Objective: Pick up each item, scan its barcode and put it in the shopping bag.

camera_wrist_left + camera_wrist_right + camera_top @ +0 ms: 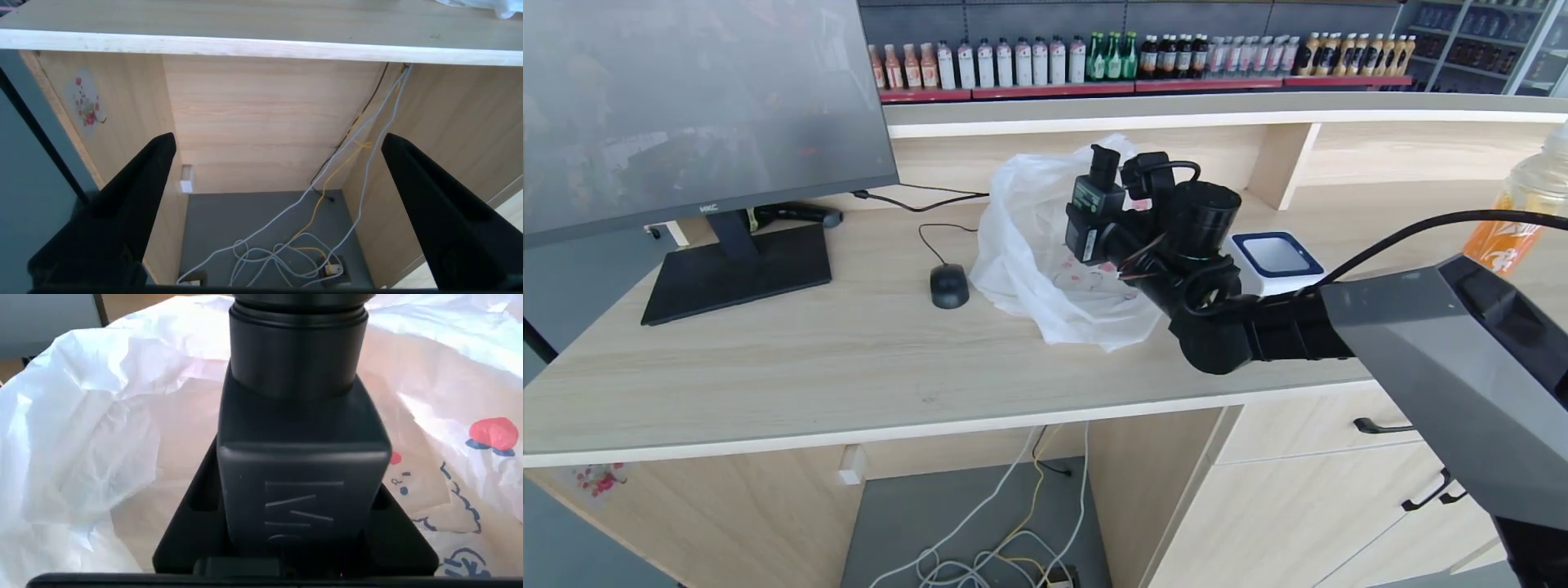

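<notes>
Along the near side of the counter point(849, 359), a straight front edge bounds a wide stretch of bare wood that runs back to the mouse point(949, 286) and the shopping bag point(1029, 245). The monitor point(686, 106) closes off the robot's left. A raised ledge runs behind the bag, and the scanner point(1276, 255) sits just beside the arm on the right. An orange drink bottle point(1519, 212) stands at the far right edge.

The counter is pale, matte wood grain. The bag is thin, crinkled white plastic with small printed figures, slumped and open-mouthed. The scanner is a white block with a blue-rimmed window.

The right gripper point(298, 457) hangs over the bag's mouth, its black fingers pressed against both sides of a dark bottle point(304, 498) (squared body, round cap). The bottle sits directly above the bag's rumpled lining.

The left gripper point(278, 147) is in front of the counter, above the height of its top, with its fingers spread wide, facing the recess where loose cables point(286, 245) lie.
</notes>
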